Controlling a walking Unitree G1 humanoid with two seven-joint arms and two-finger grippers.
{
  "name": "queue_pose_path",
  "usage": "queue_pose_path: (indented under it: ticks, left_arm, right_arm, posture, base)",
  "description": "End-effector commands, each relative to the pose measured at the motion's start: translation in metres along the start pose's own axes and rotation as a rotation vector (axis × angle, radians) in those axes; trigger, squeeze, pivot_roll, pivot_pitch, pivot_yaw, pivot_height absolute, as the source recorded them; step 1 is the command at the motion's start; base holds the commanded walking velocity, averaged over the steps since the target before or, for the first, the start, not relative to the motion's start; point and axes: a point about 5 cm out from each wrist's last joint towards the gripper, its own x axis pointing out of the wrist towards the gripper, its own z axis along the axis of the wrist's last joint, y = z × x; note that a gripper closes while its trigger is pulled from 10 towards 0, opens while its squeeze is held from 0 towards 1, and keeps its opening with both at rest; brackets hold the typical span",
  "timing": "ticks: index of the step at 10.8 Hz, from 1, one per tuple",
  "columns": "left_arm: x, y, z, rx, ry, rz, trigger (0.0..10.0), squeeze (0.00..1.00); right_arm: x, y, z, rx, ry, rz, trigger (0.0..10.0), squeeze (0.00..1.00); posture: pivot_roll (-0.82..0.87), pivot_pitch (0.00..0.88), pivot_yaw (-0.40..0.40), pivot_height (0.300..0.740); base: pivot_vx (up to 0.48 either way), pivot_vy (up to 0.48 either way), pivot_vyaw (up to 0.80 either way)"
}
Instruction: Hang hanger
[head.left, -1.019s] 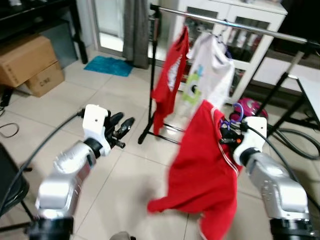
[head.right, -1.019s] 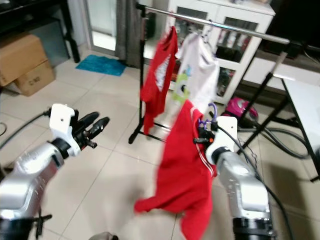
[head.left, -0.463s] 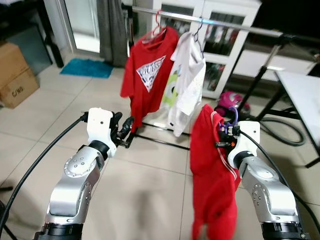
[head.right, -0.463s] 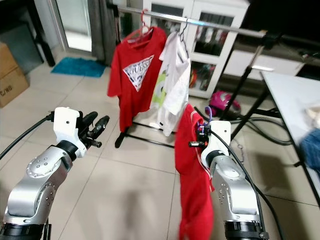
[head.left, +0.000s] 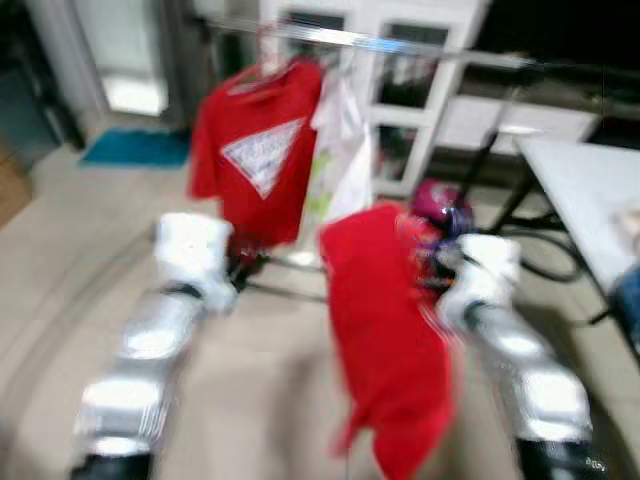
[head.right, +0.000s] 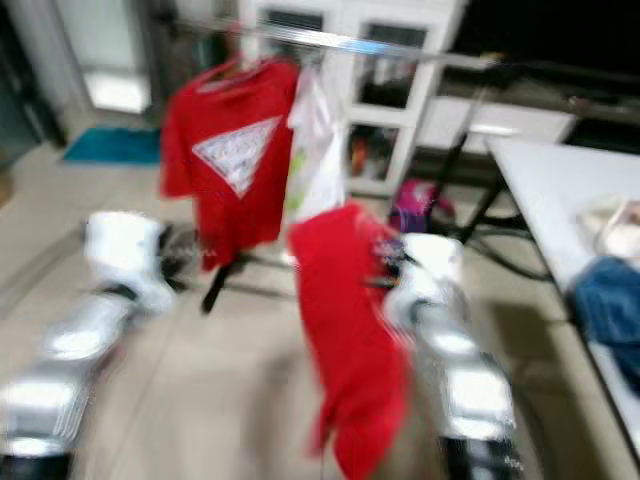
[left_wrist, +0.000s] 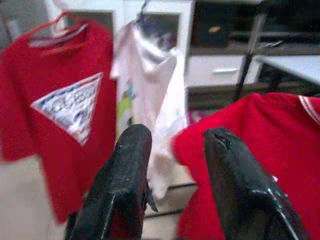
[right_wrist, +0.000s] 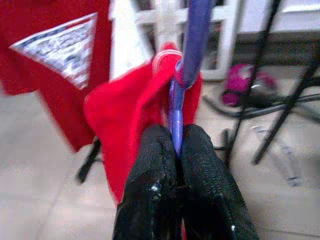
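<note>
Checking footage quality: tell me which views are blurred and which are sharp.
Both eye views are heavily motion-blurred; the rail smears. Left wrist view: fingers sharp, background shirts soft. Right wrist view: purple hanger between shut jaws fairly crisp, floor blurred.

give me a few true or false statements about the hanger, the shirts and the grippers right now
1. The right gripper is shut on the purple plastic hanger. True.
2. The left gripper holds the white shirt. False: its fingers are open and hold nothing.
3. A red T-shirt with a triangle print hangs on the metal clothes rail. True.
4. The plain red shirt on the purple hanger already hangs on the rail. False: it is carried in front of the rail.
</note>
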Motion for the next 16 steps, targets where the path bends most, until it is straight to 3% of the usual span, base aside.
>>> queue_pose_path:
  ticks: [1,6,9,12,16]
  left_arm:
    - [-0.003,0.010,0.007,0.017,-0.015,0.035,10.0,0.00]
    - [-0.003,0.007,0.006,0.027,0.000,0.000,10.0,0.00]
    - [-0.002,0.008,0.007,0.027,-0.004,-0.014,10.0,0.00]
    - [-0.001,0.006,0.008,0.023,-0.007,-0.030,10.0,0.00]
    - [-0.001,0.005,0.008,0.028,-0.004,-0.043,10.0,0.00]
  right_arm:
    - [0.001,0.008,0.016,0.015,-0.092,0.026,10.0,0.00]
    - [-0.001,0.009,0.023,0.059,-0.140,0.005,10.0,0.00]
    - [-0.001,0.010,0.026,0.025,-0.152,0.001,10.0,0.00]
    - [-0.001,0.011,0.027,0.009,-0.156,0.008,10.0,0.00]
    - [-0.002,0.013,0.027,0.003,-0.156,0.015,10.0,0.00]
  posture:
    - [0.12,0.000,-0.059,0.740]
    - [0.12,0.000,-0.041,0.740]
    - [0.12,0.000,-0.034,0.740]
    - [0.12,0.000,-0.030,0.740]
    - [0.12,0.000,-0.019,0.740]
  base:
    - [0.368,0.000,0.00]
    - [0.368,0.000,0.00]
    - [0.371,0.000,0.00]
    - [0.371,0.000,-0.72]
    - [0.372,0.000,0.00]
